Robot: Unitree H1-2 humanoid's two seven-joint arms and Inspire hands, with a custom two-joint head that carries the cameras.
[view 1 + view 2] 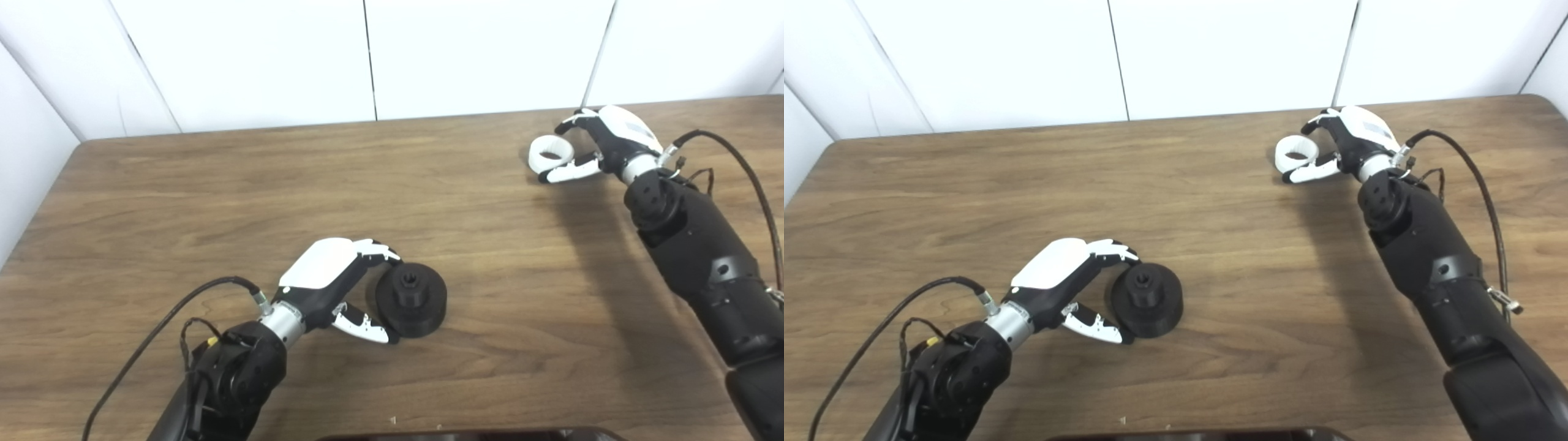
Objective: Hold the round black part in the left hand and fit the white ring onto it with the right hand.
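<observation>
Table (1213, 202) corner (1540, 98) only right-eye

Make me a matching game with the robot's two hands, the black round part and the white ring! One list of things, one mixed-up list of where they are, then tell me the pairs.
Things:
1. left hand
2. right hand
3. black round part
4. white ring

Places:
A. far right of the table, between fingers and thumb
B. near middle of the table, resting flat
C. fingers and thumb around the black part's edge
D. reaching to the table's far right side

Pairs: 1-C, 2-D, 3-B, 4-A
</observation>
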